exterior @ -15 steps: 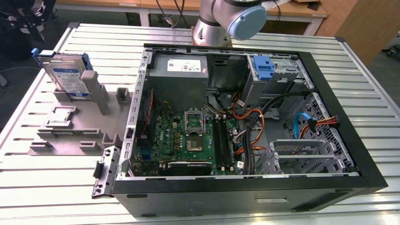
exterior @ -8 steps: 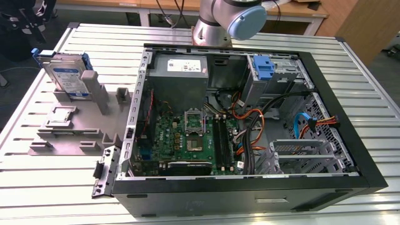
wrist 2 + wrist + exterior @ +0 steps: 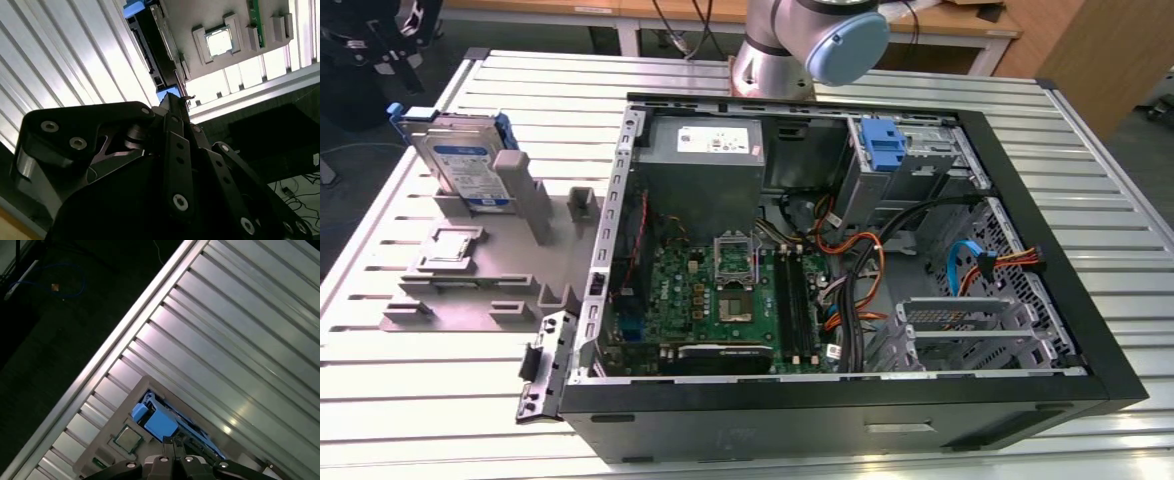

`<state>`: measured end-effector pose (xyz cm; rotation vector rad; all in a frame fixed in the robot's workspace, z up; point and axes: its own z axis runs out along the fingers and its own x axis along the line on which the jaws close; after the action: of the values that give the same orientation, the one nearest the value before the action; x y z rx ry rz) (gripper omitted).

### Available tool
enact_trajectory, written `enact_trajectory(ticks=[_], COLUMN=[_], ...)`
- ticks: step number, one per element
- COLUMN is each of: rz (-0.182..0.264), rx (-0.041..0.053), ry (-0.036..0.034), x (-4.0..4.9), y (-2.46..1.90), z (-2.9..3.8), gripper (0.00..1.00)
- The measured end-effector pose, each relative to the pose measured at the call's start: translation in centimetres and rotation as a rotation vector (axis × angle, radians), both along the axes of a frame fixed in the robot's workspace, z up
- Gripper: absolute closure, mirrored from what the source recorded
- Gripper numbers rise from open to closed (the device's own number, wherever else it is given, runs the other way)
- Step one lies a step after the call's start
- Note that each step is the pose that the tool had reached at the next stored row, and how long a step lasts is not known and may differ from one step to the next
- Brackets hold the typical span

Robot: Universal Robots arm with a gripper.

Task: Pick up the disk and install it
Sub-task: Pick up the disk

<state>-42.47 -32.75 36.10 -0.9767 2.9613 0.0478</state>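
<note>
The disk (image 3: pixel 464 160) stands upright on its edge in a grey holder (image 3: pixel 480 290) on the table, at the exterior view's left of the open computer case (image 3: pixel 854 400). It is silver with a blue-and-white label and blue side rails. In both wrist views my gripper (image 3: pixel 173 98) (image 3: pixel 173 442) hangs well above the disk (image 3: pixel 150 45) (image 3: pixel 159 422), apart from it. Its two black fingers meet at the tips, shut, with nothing between them.
A square chip (image 3: pixel 450 248) (image 3: pixel 220 42) (image 3: pixel 129 439) lies in the grey holder near the disk. Inside the case are a green motherboard (image 3: pixel 720 290), a grey power-supply box (image 3: pixel 707 145), a blue bracket (image 3: pixel 883 145) and cables. The slatted metal table (image 3: pixel 240 340) ends near the holder.
</note>
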Motion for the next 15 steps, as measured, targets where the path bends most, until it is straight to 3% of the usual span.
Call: enact_trajectory(ticks=[2,4,5,10,13,15], rz=[0.001,0.002,0.002,0.005,0.027,0.055], rx=[0.0142,0.0346,0.0387,0.0399,0.027,0.0252], ry=[0.0001,0.0003,0.0002,0.0004,0.0046,0.0072], x=[0.0,-0.08,-0.14,-0.14,-0.14,-0.14], y=[0.0,-0.01,-0.01,-0.01,-0.02,-0.02], z=[-0.07,-0.14,-0.15,-0.14,-0.15,-0.18], gripper=[0.9,0.9,0.9,0.9,0.9,0.9])
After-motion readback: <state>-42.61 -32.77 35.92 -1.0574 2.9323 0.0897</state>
